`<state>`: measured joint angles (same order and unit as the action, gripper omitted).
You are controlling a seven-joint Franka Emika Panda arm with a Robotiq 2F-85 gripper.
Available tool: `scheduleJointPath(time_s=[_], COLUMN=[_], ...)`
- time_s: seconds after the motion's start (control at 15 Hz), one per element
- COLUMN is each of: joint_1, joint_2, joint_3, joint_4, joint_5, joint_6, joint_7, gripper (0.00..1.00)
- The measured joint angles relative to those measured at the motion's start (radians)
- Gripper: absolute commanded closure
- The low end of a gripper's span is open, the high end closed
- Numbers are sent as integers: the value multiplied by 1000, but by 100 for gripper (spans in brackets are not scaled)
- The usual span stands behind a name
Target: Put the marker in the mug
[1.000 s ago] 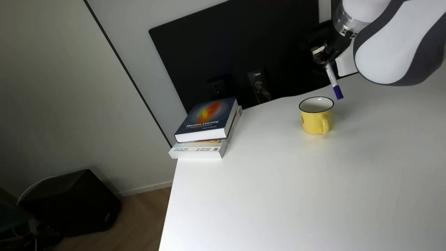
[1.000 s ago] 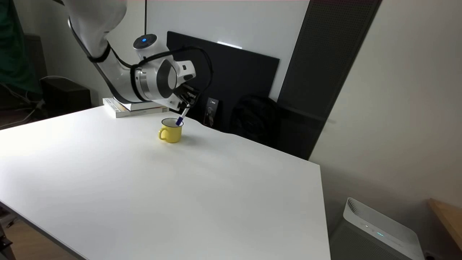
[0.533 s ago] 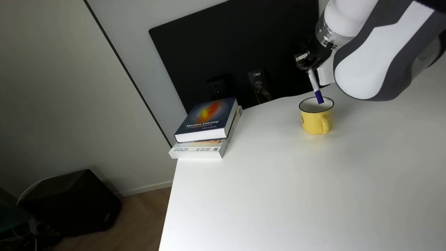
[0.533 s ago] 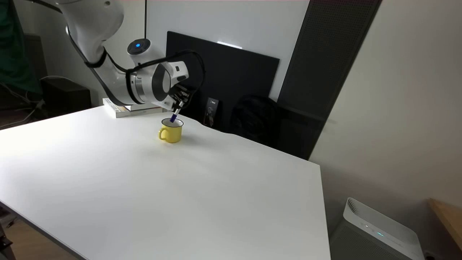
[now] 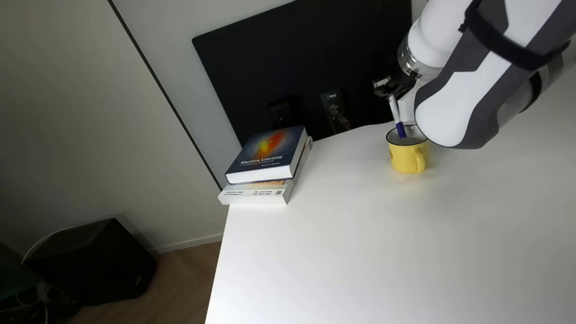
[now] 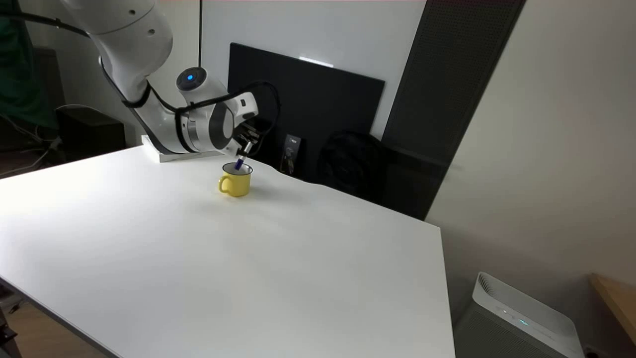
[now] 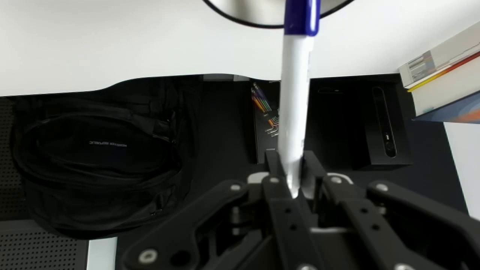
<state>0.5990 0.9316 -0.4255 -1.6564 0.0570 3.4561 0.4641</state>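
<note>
The marker, white with a blue-purple cap, is held tilted with its cap end down; it shows in both exterior views (image 5: 394,109) (image 6: 240,162) and in the wrist view (image 7: 294,93). My gripper (image 5: 390,95) is shut on the marker's upper end, as the wrist view (image 7: 293,165) shows. The yellow mug (image 5: 404,158) stands upright on the table, also in an exterior view (image 6: 237,185). The cap overlaps the mug's opening in both exterior views; how far it is below the rim I cannot tell. The wrist view shows only part of the mug's rim and inside (image 7: 258,11), at the top edge.
Stacked books (image 5: 267,155) lie at the white table's (image 5: 360,252) edge. A dark panel (image 6: 308,99) stands behind the table. A black backpack (image 7: 101,150) and dark boxes (image 7: 390,127) are beyond the back edge. The forearm passes close above the mug's handle side in an exterior view.
My gripper, still holding the marker, has moved from beside the mug to over its opening. The arm has come lower. The mug has not moved.
</note>
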Motion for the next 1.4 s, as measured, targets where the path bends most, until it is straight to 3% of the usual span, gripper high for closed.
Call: scheduleJointPath(time_s=[0.33,0.4,0.53,1.0,1.4], joint_1=[1,1,0,0,-17], joint_2=[46,52,60,60,16], joint_3=[-3,-4,-5,-15,-22], joint_4=[22,22,22,22,12], joint_5=[38,44,51,60,100], joint_6=[-1,-2,-12,-92,-215], joint_7=[0,-1,-1,-1,-86], gripper=[92,57,51,3,0])
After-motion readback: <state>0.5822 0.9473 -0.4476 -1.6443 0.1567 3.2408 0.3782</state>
